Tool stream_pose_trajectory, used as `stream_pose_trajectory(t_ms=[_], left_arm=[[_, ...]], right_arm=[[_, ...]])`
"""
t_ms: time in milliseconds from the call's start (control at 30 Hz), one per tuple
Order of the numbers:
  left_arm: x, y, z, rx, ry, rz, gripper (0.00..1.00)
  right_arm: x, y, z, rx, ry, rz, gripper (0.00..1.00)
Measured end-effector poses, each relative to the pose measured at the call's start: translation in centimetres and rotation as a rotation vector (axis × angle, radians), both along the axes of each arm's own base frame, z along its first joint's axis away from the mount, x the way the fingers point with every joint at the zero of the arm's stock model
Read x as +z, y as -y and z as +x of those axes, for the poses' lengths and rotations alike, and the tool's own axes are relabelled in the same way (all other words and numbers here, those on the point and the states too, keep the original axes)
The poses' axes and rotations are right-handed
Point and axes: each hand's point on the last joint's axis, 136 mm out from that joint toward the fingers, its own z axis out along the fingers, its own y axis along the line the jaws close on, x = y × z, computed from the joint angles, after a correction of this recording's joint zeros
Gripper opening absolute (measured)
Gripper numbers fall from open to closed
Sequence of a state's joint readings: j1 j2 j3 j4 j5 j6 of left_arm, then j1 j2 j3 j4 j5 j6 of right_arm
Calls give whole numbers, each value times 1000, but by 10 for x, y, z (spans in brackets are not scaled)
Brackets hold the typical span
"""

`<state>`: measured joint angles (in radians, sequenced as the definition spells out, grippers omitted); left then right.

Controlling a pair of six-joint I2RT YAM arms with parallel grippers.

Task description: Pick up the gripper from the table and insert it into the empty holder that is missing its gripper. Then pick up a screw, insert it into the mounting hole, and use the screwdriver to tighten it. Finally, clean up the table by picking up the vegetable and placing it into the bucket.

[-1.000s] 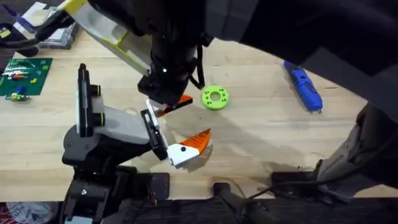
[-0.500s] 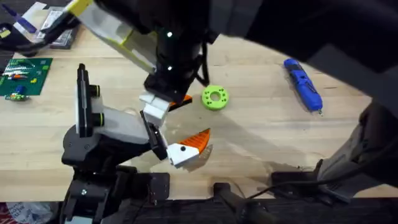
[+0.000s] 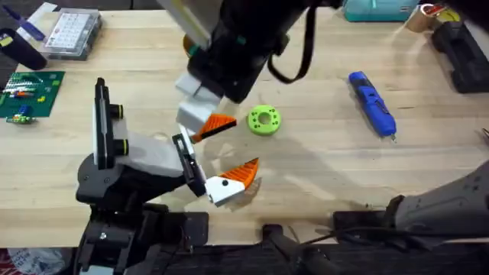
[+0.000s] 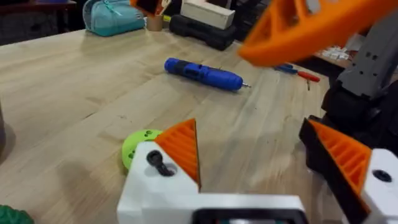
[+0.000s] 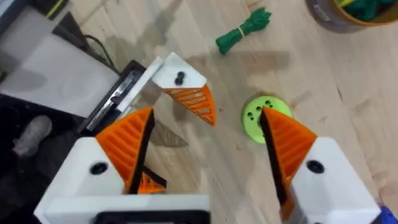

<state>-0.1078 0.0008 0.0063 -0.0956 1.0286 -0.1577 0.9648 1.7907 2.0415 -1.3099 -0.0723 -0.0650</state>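
Note:
The holder stands at the near left, with one orange finger mounted on its bar. The loose gripper lies at the bar's far end, peeking out in the right wrist view. I cannot tell whether it is seated. My right gripper hangs open above it, holding nothing. My left gripper is open low over the table. The blue screwdriver lies at the far right. The green vegetable lies near the bucket. A loose screw is out of view.
A green ring with holes lies just right of the gripper. A clear parts box and a green circuit board sit at the far left. A teal bag is at the back edge. Bare wood lies between ring and screwdriver.
My right arm has lifted, uncovering the table's back edge. The orange gripper has stayed at the holder's bar. The holder has not moved.

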Motion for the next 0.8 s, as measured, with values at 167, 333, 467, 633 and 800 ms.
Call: stream_pose_trajectory(t_ms=[167,333,467,633,800], left_arm=[[0,0,0,0,1,0,575],[0,0,0,0,4,2,10],[0,0,0,0,5,2,5],[0,0,0,0,5,2,5],[0,0,0,0,4,2,4]], right_arm=[[1,4,6,-31,-3,5,990],[1,4,6,-31,-3,6,990],[1,4,6,-31,-2,6,990],[1,4,6,-31,-2,6,990],[2,4,6,-31,-2,6,990]])
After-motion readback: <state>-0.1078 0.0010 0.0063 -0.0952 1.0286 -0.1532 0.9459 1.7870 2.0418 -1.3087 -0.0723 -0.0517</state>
